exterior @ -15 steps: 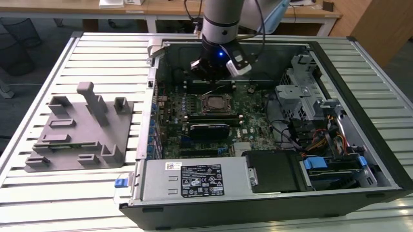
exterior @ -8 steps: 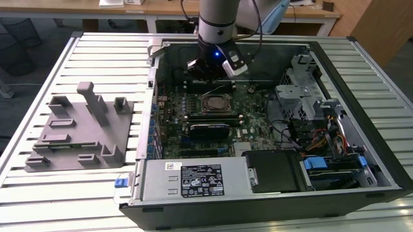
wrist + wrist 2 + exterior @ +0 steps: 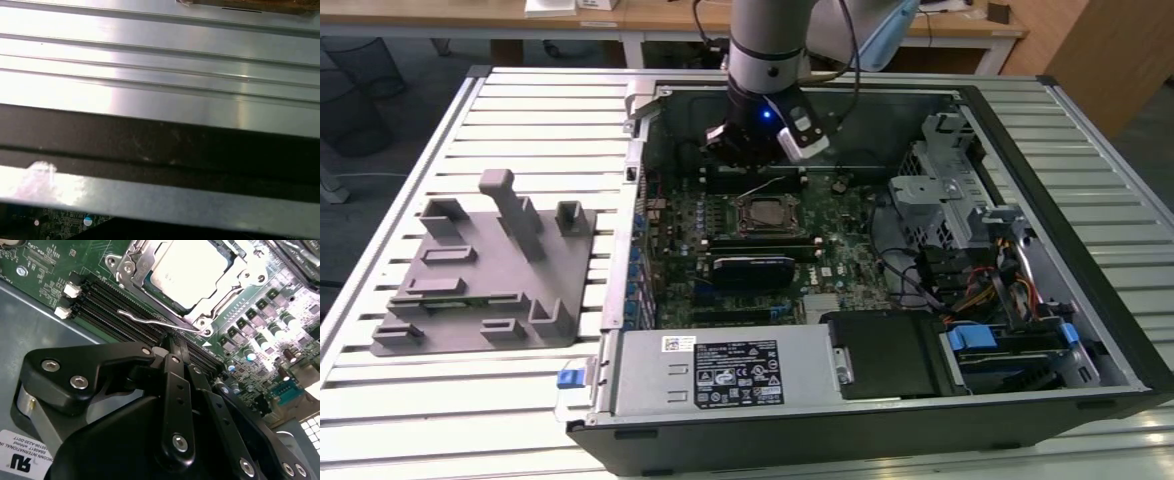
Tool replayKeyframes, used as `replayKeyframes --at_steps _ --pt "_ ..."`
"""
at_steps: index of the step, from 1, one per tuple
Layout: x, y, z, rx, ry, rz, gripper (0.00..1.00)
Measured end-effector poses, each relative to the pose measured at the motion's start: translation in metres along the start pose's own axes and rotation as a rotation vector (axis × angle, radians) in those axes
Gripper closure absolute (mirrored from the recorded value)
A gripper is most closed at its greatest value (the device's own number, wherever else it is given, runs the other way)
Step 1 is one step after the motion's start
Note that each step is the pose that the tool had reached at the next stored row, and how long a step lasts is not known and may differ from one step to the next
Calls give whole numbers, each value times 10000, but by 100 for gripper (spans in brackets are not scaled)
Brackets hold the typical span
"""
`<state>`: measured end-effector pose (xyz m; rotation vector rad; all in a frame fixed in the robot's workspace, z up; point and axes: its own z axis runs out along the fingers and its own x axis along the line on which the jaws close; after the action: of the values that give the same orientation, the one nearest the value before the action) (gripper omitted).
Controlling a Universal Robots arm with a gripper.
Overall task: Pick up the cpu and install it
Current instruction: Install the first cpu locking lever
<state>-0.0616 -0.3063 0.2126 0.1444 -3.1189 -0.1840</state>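
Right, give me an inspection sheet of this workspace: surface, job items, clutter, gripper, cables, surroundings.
Surface: ribbed metal table carrying an open computer case.
Job's things: the cpu sits in the motherboard socket, silver top showing, socket lever beside it.
Clutter: grey plastic tray with upright pegs on the table at the exterior view's left.
Gripper: gripper hangs inside the case next to the socket, holding nothing, fingers together.
Cables: coloured wire bundle at the case's drive side.
Surroundings: wooden desks behind the table.
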Motion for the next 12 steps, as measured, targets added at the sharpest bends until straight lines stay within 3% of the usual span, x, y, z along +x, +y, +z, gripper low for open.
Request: replayKeyframes --at_steps 2,12 --pt "0 -1 13 -43 -6 0 89" --pt "-1 -14 88 -52 -4 -2 89"
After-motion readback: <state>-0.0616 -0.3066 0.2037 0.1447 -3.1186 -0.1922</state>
